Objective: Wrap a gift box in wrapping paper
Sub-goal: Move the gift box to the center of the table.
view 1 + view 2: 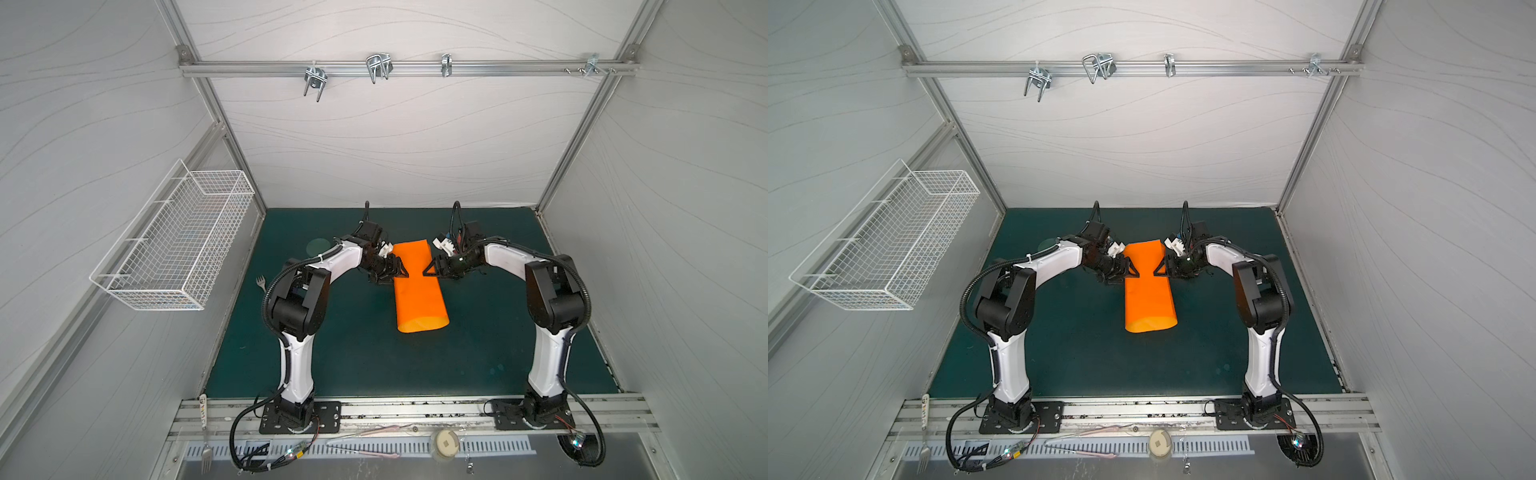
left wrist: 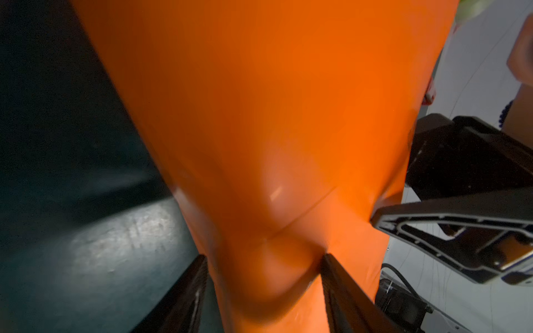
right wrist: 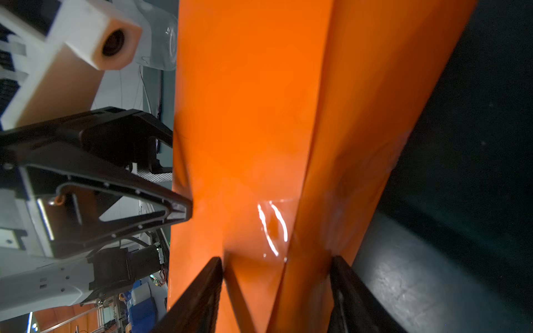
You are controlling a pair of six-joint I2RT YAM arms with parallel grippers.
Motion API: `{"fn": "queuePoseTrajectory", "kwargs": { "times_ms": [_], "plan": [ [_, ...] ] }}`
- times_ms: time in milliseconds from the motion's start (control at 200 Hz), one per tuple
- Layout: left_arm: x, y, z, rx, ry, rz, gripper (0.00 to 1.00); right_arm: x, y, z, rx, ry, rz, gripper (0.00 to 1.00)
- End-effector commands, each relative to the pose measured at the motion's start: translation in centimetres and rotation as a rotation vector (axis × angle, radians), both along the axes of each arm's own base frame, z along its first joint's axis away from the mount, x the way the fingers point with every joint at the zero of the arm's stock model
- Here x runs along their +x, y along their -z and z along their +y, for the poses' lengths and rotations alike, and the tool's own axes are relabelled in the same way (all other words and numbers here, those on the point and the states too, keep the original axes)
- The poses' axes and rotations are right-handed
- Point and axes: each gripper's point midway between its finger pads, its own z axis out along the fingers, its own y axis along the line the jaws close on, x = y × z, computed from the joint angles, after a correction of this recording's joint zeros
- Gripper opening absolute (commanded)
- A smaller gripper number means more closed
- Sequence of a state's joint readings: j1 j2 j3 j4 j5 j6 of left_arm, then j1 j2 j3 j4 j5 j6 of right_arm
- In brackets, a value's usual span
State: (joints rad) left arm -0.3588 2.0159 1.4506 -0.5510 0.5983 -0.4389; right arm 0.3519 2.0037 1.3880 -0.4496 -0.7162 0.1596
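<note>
Lying lengthwise at the middle of the dark green mat [image 1: 353, 361], the wrapping paper [image 1: 420, 301] is seen in both top views folded over on itself into a long, glossy orange sleeve. Its near end bulges open in a rounded mouth; its far end is flatter. A narrowed waist is noted toward the far end, where the two arms meet it from opposite sides.

The left gripper [image 1: 404, 273] is applied to the sleeve's left edge at that waist. In the left wrist view its fingers [image 2: 187, 297] are set about half apart with the paper bunched between them — both are in contact with the sheet, which is dented at each tip. The right gripper [image 1: 428, 273] is applied to the opposite edge, directly across. In the right wrist view its jaws are likewise partly closed on a raised fold of paper, one finger on each flank. The two grippers' tips are held near each other but apart, with paper between.

The gift box cannot be made out in any view. A white wire basket [image 1: 178, 241] is mounted on the left wall, well apart from the work, and a fork [image 1: 260, 283] lies on the mat beside the left arm.
</note>
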Motion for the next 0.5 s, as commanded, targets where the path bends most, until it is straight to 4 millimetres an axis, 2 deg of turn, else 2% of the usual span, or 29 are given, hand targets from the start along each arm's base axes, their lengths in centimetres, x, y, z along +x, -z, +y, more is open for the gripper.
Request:
{"fn": "queuePoseTrajectory", "kwargs": {
  "times_ms": [0,155,245,365,435,495],
  "plan": [
    [0.9,1.1,1.6,0.079,-0.006,-0.025,0.68,0.4,-1.9,0.0,0.021,-0.020,-0.070,0.69],
    [0.8,-1.9,2.5,0.099,0.036,-0.147,0.76,-0.5,-2.9,-4.4,-0.114,-0.051,-0.249,0.88],
    [0.7,-3.9,3.3,0.138,0.084,-0.253,0.78,-2.1,-4.0,-5.5,-0.181,-0.173,-0.411,0.91],
    [1.0,-5.8,3.4,0.150,0.129,-0.345,0.71,-5.2,-5.2,-4.0,-0.236,-0.425,-0.649,0.93],
    [0.9,-6.6,2.3,0.093,0.156,-0.345,0.63,-6.7,-5.3,-2.7,-0.268,-0.567,-0.783,0.93],
    [0.7,-6.8,0.8,0.018,0.182,-0.314,0.58,-7.1,-5.5,-1.8,-0.270,-0.622,-0.861,0.91]
  ]
}}
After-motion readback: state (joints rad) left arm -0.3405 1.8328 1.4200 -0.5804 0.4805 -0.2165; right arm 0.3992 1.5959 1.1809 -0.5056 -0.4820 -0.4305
